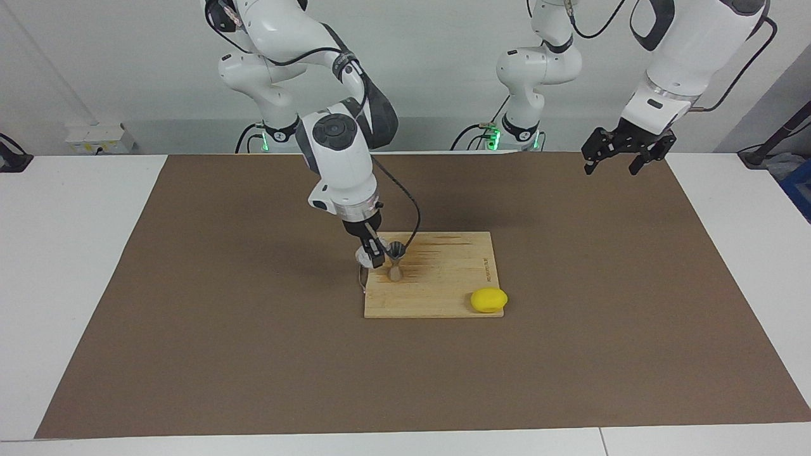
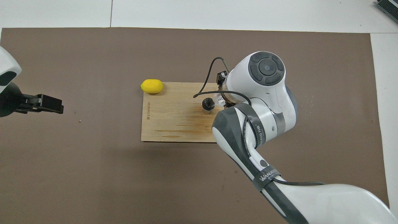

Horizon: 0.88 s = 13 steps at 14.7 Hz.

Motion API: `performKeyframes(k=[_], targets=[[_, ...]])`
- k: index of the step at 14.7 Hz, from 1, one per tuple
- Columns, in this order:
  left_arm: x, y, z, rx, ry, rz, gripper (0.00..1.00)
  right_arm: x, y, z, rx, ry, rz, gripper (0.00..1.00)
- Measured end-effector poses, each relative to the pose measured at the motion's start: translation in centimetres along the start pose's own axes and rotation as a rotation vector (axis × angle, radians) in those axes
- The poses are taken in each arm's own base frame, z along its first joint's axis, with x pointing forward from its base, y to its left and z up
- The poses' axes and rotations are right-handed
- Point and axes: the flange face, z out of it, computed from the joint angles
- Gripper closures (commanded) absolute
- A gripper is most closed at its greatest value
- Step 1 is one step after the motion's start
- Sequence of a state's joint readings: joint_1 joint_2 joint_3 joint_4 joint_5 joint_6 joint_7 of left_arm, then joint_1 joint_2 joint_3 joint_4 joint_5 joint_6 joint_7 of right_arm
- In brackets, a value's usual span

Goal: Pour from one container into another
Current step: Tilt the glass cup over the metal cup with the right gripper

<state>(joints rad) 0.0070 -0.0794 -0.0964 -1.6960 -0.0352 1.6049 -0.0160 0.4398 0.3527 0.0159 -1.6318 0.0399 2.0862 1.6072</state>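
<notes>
A small clear cup (image 1: 366, 256) (image 2: 219, 100) hangs tipped toward the metal jigger (image 1: 395, 261) (image 2: 208, 105), its mouth at the jigger's rim. My right gripper (image 1: 373, 255) is shut on the cup, just above the wooden board (image 1: 443, 297) (image 2: 174, 124). The hourglass-shaped jigger stands upright on the board near its edge toward the right arm's end. In the overhead view the right arm's wrist hides most of the cup. My left gripper (image 1: 622, 163) (image 2: 46, 104) waits open, high over the brown mat toward the left arm's end.
A yellow lemon (image 1: 488, 299) (image 2: 151, 86) lies at the board's corner farthest from the robots, toward the left arm's end. The brown mat (image 1: 190, 329) covers most of the white table.
</notes>
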Motion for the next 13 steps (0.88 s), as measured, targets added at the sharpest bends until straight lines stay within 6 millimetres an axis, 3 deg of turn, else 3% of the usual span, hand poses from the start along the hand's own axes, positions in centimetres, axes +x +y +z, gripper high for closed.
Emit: performKeyframes(k=[7, 13], targets=[[0.0, 0.0, 0.0, 0.000, 0.000, 0.001, 0.00, -2.0, 0.2, 0.1, 0.000, 0.082, -0.084, 0.83], [-0.2, -0.1, -0.7, 0.000, 0.004, -0.001, 0.00, -2.4, 0.2, 0.3, -0.001, 0.148, -0.135, 0.83]])
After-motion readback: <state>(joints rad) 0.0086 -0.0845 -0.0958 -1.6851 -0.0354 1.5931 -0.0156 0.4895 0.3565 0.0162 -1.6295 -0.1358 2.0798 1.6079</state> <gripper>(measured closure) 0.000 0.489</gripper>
